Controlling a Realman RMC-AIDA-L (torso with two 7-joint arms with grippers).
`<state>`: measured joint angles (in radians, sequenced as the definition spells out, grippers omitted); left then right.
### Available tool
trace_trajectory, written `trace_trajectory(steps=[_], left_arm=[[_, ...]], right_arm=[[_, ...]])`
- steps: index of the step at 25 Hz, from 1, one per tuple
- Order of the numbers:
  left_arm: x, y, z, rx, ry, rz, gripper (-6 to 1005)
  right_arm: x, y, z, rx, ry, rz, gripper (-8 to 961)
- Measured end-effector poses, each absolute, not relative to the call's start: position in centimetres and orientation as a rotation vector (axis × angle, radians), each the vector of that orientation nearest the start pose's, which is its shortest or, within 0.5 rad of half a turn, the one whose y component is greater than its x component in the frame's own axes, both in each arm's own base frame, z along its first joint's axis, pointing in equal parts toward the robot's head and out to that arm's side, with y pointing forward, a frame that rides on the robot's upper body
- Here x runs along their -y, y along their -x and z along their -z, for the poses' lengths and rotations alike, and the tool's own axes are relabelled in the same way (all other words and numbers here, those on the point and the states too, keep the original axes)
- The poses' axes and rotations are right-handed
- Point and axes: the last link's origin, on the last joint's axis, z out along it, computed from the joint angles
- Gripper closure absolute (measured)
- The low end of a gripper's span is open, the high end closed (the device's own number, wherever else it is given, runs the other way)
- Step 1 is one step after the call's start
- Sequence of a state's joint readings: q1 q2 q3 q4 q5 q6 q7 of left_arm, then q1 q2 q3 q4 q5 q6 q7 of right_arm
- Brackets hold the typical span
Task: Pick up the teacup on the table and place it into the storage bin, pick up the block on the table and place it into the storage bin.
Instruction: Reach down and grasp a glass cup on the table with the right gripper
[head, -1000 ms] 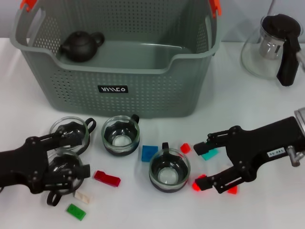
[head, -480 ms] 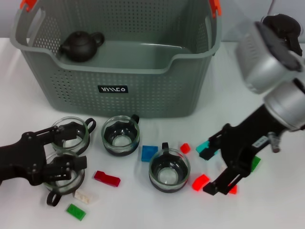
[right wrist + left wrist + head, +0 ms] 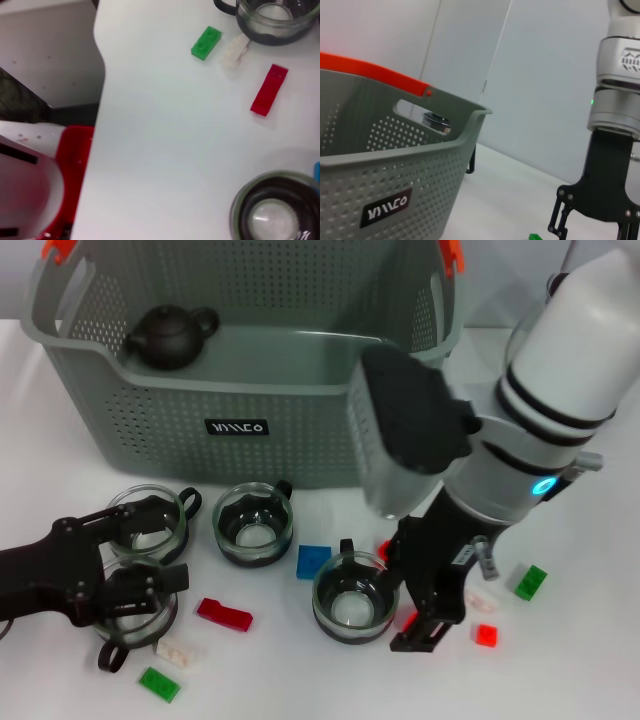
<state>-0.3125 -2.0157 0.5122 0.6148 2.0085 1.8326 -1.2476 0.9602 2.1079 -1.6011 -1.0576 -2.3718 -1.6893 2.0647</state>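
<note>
In the head view, the left claw [image 3: 135, 565] hovered above the white table [image 3: 590, 670] with its black fingers open over the rim of a glass teacup [image 3: 135, 605] whose dark handle pointed toward the robot. A second teacup [image 3: 148, 519] stood just beyond it, below the same fingers. The right claw [image 3: 425, 615] pointed straight down from a bulky white and black arm, beside a third teacup [image 3: 355, 602]; it was open. A fourth teacup [image 3: 254, 523] stood near the storage bin [image 3: 250, 430], its handle turned toward the bin. The bin sat at the far side of the table, its long axis running left to right, logo label facing the robot, and a dark teapot [image 3: 170, 336] inside at its left end. Blocks lay scattered: a long red block [image 3: 224, 614] angled across the table, a green block [image 3: 159, 683], a white block [image 3: 181, 652], a blue block [image 3: 312, 560], a small red block [image 3: 487, 634] and another green block [image 3: 529, 581].

In the left wrist view, the bin's wall [image 3: 385, 200] and orange clip [image 3: 370, 70] filled the near side, with pale room walls behind and the right arm [image 3: 615, 150] standing upright beyond.

In the right wrist view, the bare white tabletop [image 3: 160, 150] ended at an edge, with a red container [image 3: 65, 180] below it on the floor.
</note>
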Motion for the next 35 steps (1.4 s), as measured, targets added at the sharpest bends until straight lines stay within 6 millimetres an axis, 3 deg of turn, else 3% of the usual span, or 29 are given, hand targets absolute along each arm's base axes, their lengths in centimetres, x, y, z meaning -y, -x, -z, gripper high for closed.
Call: trace_trajectory(steps=[8, 20, 35], left_arm=[[-24.5, 32.5, -4.1, 0.719, 2.603, 0.891, 115], [-24.6, 32.7, -4.2, 0.721, 2.587, 0.888, 114], [-24.7, 32.9, -4.2, 0.73, 2.569, 0.879, 114]], right_arm=[[-32.2, -8.8, 9.4, 0.238, 3.168, 0.864, 244], [-31.8, -9.5, 11.5, 0.309, 3.13, 0.826, 256], [-31.6, -10.7, 12.5, 0.312, 3.109, 0.829, 271]])
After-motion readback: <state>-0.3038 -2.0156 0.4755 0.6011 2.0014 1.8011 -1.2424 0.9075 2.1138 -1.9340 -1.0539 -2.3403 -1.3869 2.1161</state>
